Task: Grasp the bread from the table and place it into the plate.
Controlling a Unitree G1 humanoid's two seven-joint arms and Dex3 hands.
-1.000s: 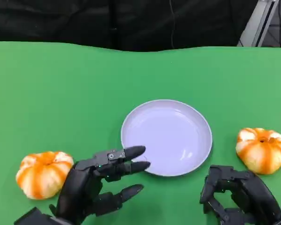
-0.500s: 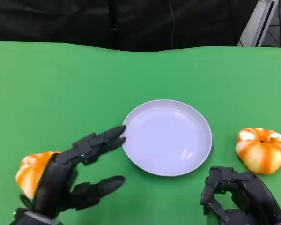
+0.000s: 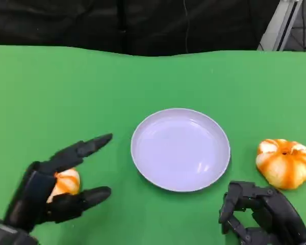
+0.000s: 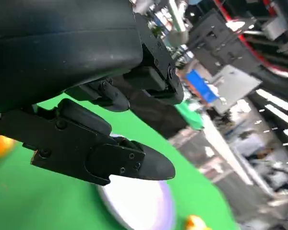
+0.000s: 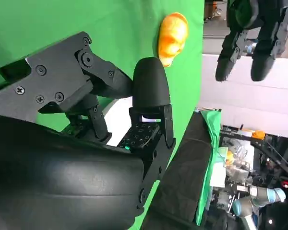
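Orange bread (image 3: 66, 182) at the left is being approached by the spread fingers (image 3: 84, 147) of the left hand (image 3: 38, 196).
Nothing is gripped yet; closing, then carrying to the white plate (image 3: 180, 149), is needed. The right hand (image 3: 260, 212) is curled empty above the green surface (image 3: 66, 92).

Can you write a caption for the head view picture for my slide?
Left hand reaches over one bread beside the empty plate.

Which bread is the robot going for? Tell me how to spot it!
Find the white plate in the middle of the green table. Look to the left robot hand. Between its spread fingers sits an orange-and-white bread; the other bread lies alone right of the plate.
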